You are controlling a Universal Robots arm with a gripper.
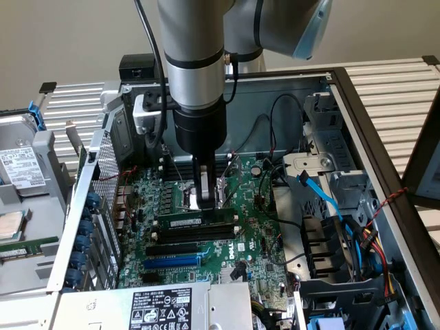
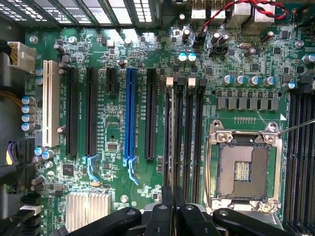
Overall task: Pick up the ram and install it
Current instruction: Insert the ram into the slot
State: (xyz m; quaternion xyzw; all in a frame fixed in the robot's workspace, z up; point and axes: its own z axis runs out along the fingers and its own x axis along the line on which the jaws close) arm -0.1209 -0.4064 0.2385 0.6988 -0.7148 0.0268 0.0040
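Observation:
The ram is a narrow green stick with a white label. It stands on edge along a black slot of the green motherboard, in the middle of the open computer case. My gripper comes straight down onto its upper edge, right of its middle, fingers shut on it. In the wrist view the ram shows edge-on as a thin line among the black memory slots. It runs in between the fingers of the gripper.
Long black slots and a blue slot lie beside the ram. The processor socket is on its other side. Blue and black cables and a drive cage fill the exterior view's right. The case's metal wall stands at the left.

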